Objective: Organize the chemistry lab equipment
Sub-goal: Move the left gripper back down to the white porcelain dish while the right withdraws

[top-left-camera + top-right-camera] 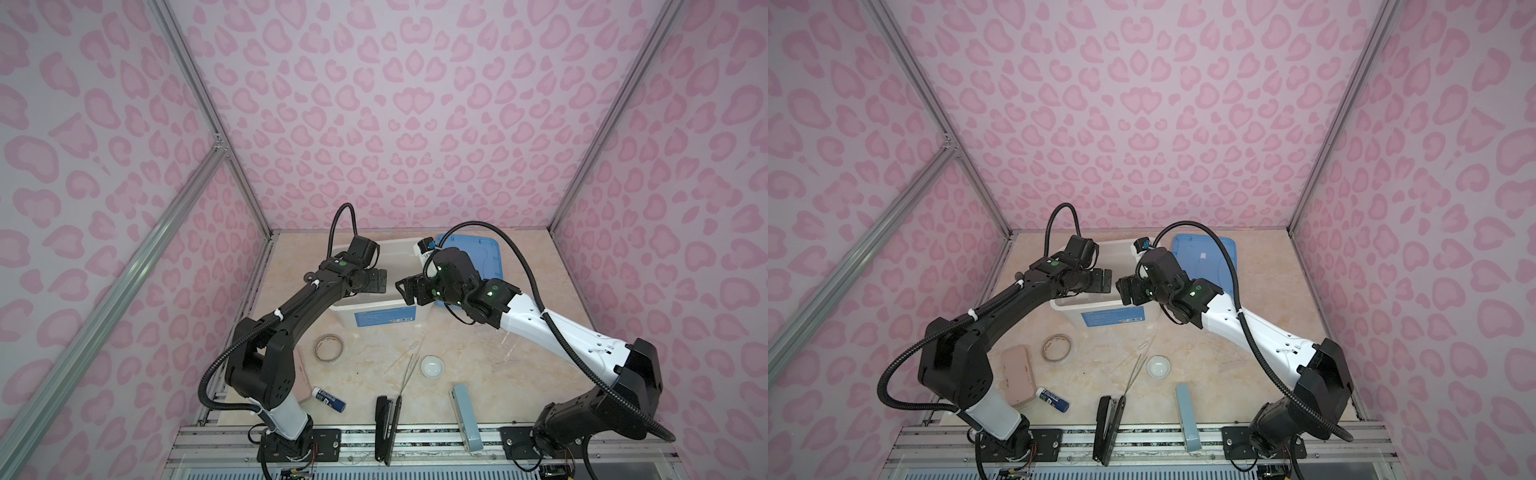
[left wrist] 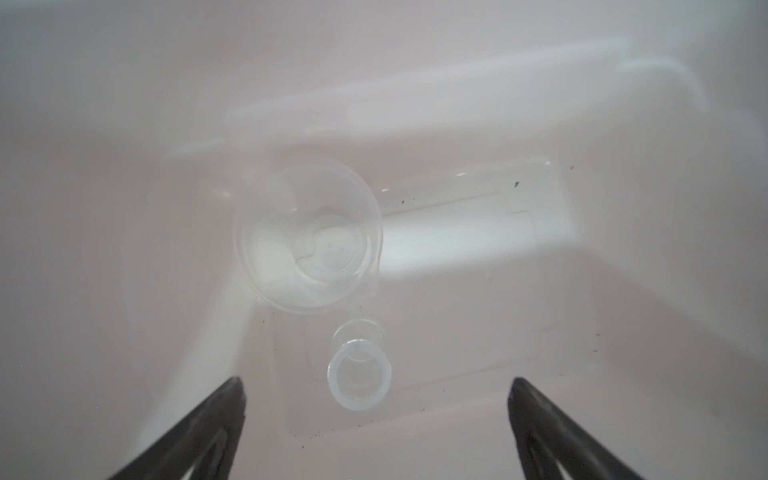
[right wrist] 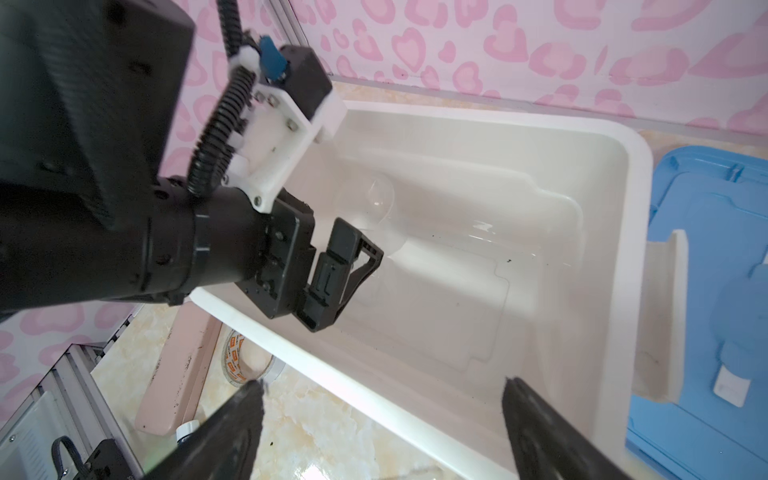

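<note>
2 clear pieces, a round dish and a little beaker, lie gathered for storage in the white bin. The left gripper and right gripper hang over it, spread and empty. Droppers and a white dish wait on the counter.

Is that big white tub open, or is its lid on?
Open. The tub has no lid on; its blue lid lies beside it, and a clear dish shows inside.

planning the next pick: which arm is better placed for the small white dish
Right, probably. The white dish lies slightly on the robot's right, and the right gripper is open and empty. The left gripper, also open, is over the bin.
</note>
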### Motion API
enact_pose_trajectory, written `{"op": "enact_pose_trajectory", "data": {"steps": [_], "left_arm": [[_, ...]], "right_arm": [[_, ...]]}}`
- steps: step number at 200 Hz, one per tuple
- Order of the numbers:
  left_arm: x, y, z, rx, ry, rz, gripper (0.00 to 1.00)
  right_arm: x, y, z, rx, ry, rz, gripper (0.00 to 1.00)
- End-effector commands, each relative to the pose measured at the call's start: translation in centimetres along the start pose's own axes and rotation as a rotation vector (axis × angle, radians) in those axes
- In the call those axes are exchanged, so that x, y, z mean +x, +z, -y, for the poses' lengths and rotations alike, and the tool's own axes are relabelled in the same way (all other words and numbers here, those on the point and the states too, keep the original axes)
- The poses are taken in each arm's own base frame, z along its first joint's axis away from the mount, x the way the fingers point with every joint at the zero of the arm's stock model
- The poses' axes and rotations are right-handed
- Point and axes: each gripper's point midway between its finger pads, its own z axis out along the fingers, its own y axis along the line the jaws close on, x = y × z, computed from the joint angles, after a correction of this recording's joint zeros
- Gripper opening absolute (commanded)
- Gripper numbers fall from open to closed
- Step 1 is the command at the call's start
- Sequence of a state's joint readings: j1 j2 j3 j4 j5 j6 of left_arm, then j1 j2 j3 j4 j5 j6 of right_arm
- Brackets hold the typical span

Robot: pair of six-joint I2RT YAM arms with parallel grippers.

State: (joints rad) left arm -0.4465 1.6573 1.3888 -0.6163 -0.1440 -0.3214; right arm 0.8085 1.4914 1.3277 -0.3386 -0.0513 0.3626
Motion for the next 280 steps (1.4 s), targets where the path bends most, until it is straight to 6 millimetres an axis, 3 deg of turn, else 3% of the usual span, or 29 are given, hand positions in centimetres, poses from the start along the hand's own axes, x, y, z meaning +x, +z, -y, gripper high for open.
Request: {"op": "enact_pose_trajectory", "data": {"steps": [1, 34, 74, 111, 143, 168, 196, 216, 239, 264, 280], "left_arm": [[-1.0, -2.1, 1.2, 0.076, -0.013, 0.022, 0.99], [-2.5, -5.6, 2.2, 0.123, -0.004, 0.082, 0.99], [-4.6, -12.3, 4.3, 0.232, 0.055, 0.179, 0.98], [-2.9, -17.2, 6.5, 0.355, 0.137, 0.209, 0.96], [-0.8, -19.5, 8.1, 0.435, 0.124, 0.179, 0.92], [2.2, -19.2, 9.4, 0.438, 0.084, 0.108, 0.9], [5.9, -18.2, 11.1, 0.46, 0.049, 0.039, 0.87], [7.9, -17.8, 12.7, 0.485, 0.032, -0.011, 0.87], [11.4, -15.4, 14.4, 0.493, -0.003, -0.088, 0.89], [14.5, -12.5, 15.6, 0.448, -0.024, -0.151, 1.0], [15.9, -11.0, 15.9, 0.393, -0.035, -0.157, 0.96]], "right_arm": [[-0.3, -0.8, -0.4, -0.002, -0.047, 0.014, 0.92], [-0.4, -2.7, 0.0, 0.021, -0.074, 0.026, 0.93], [0.6, -6.3, 0.3, 0.017, -0.126, 0.052, 0.94], [3.1, -9.4, 2.0, 0.052, -0.096, 0.049, 0.94], [5.6, -11.0, 4.3, 0.132, -0.066, 0.008, 0.94], [7.3, -11.8, 6.2, 0.212, -0.018, -0.028, 0.92], [9.4, -12.2, 6.8, 0.208, -0.009, -0.076, 0.9], [10.7, -12.3, 7.2, 0.207, 0.012, -0.097, 0.95], [11.6, -12.3, 7.9, 0.231, 0.022, -0.123, 0.98], [11.8, -12.5, 8.5, 0.265, 0.032, -0.115, 0.98], [11.6, -12.8, 9.1, 0.295, 0.041, -0.094, 0.98]]}}
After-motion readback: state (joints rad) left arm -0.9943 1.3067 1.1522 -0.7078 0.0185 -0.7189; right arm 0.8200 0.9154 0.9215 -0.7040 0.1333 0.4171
